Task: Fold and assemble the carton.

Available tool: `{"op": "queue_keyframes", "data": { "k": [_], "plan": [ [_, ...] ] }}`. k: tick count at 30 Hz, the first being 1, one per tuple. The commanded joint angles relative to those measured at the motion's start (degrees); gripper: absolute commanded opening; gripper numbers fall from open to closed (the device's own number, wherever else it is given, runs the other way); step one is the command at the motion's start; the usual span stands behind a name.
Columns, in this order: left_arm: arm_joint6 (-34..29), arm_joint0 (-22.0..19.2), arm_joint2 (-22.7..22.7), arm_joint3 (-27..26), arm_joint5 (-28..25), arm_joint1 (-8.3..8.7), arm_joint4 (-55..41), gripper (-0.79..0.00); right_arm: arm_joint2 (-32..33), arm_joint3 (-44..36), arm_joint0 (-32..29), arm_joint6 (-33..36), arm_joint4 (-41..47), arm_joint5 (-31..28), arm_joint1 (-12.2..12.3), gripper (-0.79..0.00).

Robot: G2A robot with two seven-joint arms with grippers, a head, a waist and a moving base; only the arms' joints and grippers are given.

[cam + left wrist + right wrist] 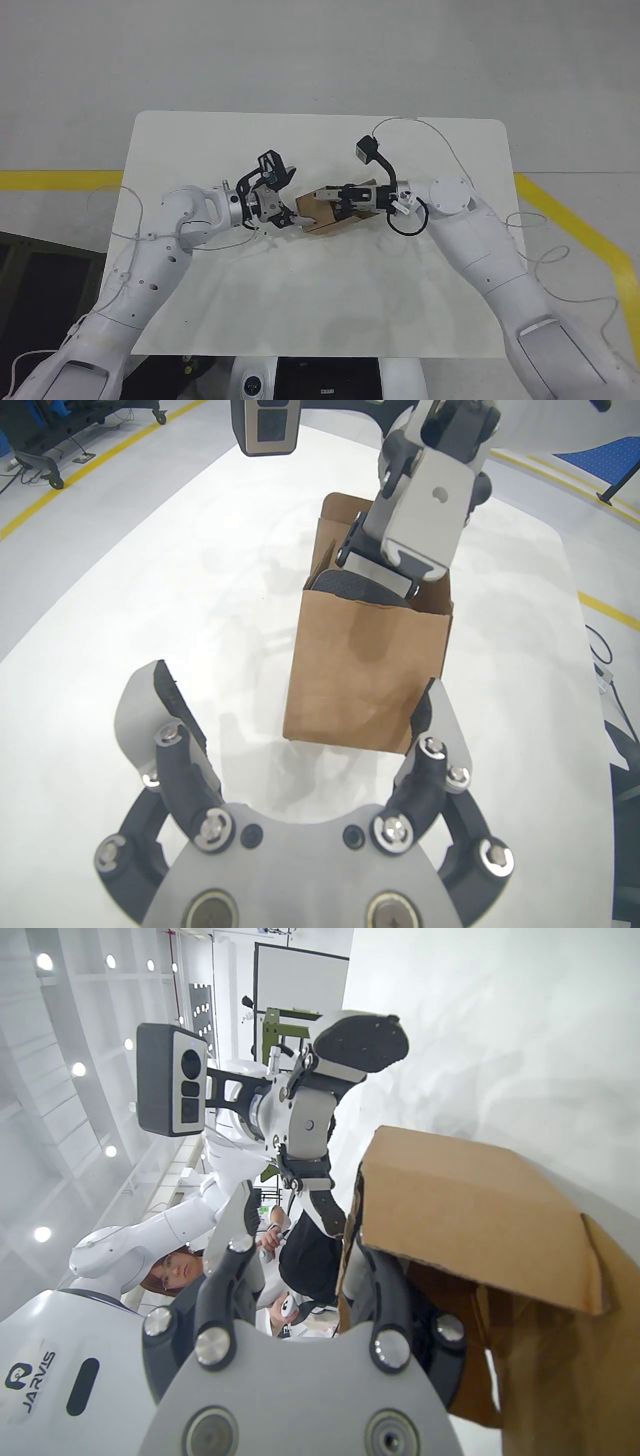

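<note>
The carton [370,670] sat just ahead of the left gripper [297,680], on or off the table [400,300]; I couldn't tell which. That gripper was spread wide and held nothing, one pad touching the box's near corner. At the far open end the right gripper [300,1228], about half open and closing, straddled a wall with one finger inside. The thin card looked light and easily creased, so I'd pinch a wall beside a fold. Inside, I saw only that finger.
</note>
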Motion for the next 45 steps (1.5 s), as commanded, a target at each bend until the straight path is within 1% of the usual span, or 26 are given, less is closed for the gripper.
{"op": "queue_keyframes", "data": {
  "k": [1, 4, 7, 10, 12, 13, 15, 19, 21, 24, 30, 33, 41, 45],
  "plan": [
    [-0.28, 0.43, -0.61, -0.29, -0.22, 0.19, 0.05, 0.000, -0.25, 1.41, 0.39, -0.29, -0.08, -0.26, -0.25, -0.394],
    [-1.12, 0.98, -1.08, -0.80, -0.76, 0.41, 0.04, 0.000, 0.36, 2.63, 0.40, -0.25, -0.44, -0.90, -0.11, -0.379],
    [-1.72, 1.42, -1.20, -1.58, -1.06, 0.50, -0.47, 0.000, 1.89, 2.26, -0.19, -0.13, -1.77, -0.89, 0.65, -0.357],
    [-2.01, 1.85, -1.21, -2.34, -1.22, 0.53, -1.38, 0.000, 4.08, -0.09, -1.59, 0.37, -3.14, -0.04, 1.79, -0.354],
    [-2.41, 2.05, -1.15, -2.87, -1.23, 0.55, -1.64, 0.000, 5.63, -2.58, -2.78, 0.91, -4.20, 1.24, 2.63, -0.360],
    [-2.56, 2.18, -1.07, -3.09, -1.05, 0.54, -1.75, 0.000, 6.28, -3.88, -3.35, 1.41, -5.06, 2.24, 3.05, -0.351],
    [-2.80, 2.42, -0.91, -3.44, 0.63, 0.44, -1.98, 0.000, 7.70, -6.44, -4.60, 1.73, -6.26, 3.91, 3.82, -0.342],
    [-4.01, 2.94, 0.64, -4.33, 4.31, -0.04, -2.94, 0.000, 9.39, -9.93, -7.21, 1.66, -7.53, 6.21, 4.76, -0.382],
    [-4.83, 2.97, 1.87, -4.78, 5.72, -0.36, -3.02, 0.000, 9.53, -10.69, -7.90, 1.66, -7.38, 6.74, 4.88, -0.379],
    [-5.71, 2.93, 3.65, -5.44, 6.30, -0.81, -3.60, 0.000, 9.27, -10.74, -8.21, 1.49, -7.18, 6.83, 4.84, -0.397],
    [-6.62, 2.25, 5.13, -5.07, 5.19, -1.24, -4.68, 0.000, 9.17, -9.51, -7.85, 1.33, -6.64, 6.18, 4.75, -0.413],
    [-7.45, 1.67, 5.48, -4.68, 3.85, -1.25, -3.59, 0.000, 9.02, -9.19, -7.69, 1.43, -6.48, 5.92, 4.70, -0.422],
    [-5.67, -0.93, 7.26, -1.72, 2.75, -2.03, -1.95, 0.000, 8.37, -8.27, -7.15, 1.72, -5.89, 5.24, 4.44, -0.437],
    [-4.85, -1.55, 8.35, -0.80, 2.02, -2.44, -1.84, 0.000, 8.22, -7.92, -6.91, 1.76, -5.78, 5.10, 4.38, -0.453]
  ]
}}
